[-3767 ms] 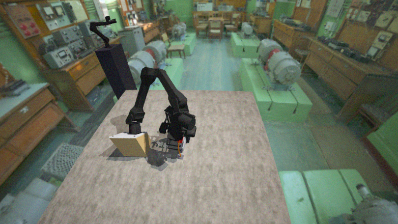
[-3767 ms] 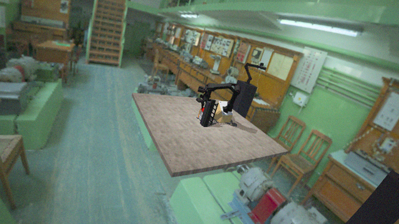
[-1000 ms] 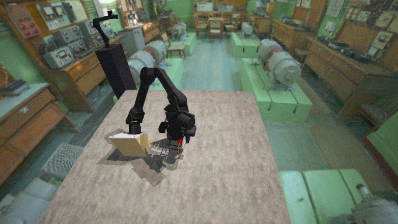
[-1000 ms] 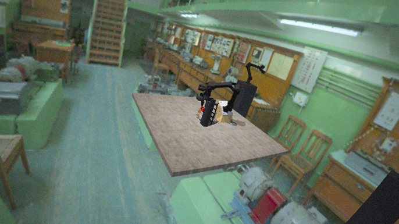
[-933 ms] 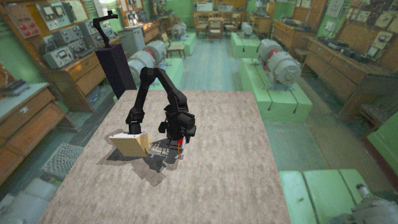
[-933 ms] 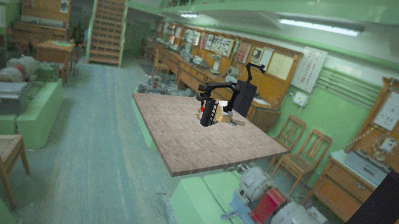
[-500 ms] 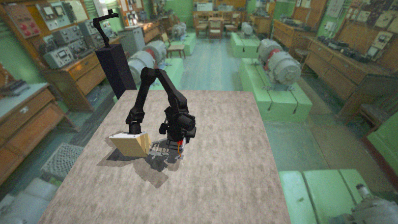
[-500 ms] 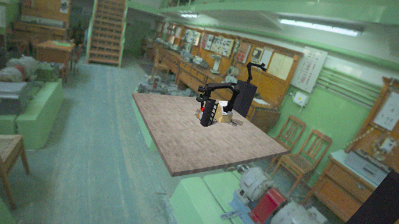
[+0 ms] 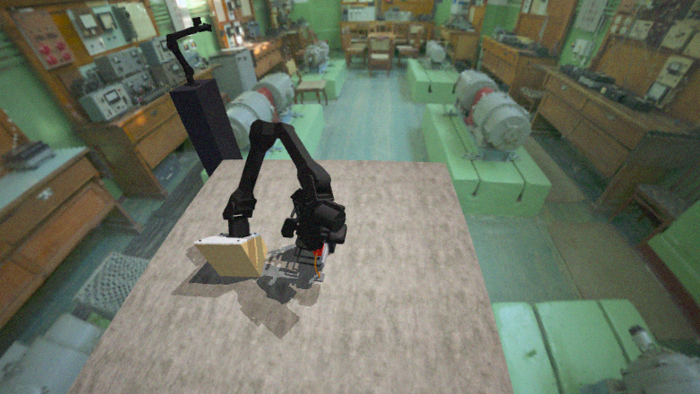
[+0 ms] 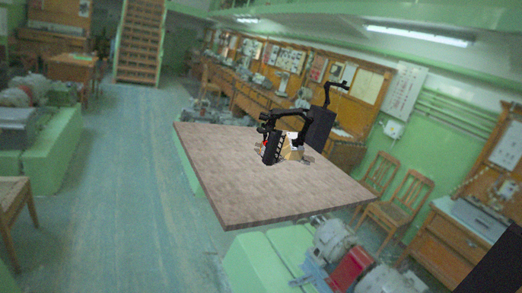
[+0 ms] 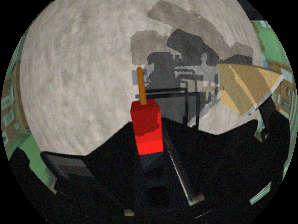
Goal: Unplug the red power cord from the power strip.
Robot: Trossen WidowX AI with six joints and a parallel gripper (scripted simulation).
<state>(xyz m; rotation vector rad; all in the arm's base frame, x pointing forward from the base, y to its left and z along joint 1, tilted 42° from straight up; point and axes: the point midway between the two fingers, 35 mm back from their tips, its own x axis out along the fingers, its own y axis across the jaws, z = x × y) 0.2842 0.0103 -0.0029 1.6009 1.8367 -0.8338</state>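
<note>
The arm (image 9: 274,147) arches over and down, its claw (image 11: 148,137) clamped on the red plug (image 11: 147,129).

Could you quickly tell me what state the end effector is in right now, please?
End effector: closed on the red plug, its orange cord running out ahead over the table.
</note>
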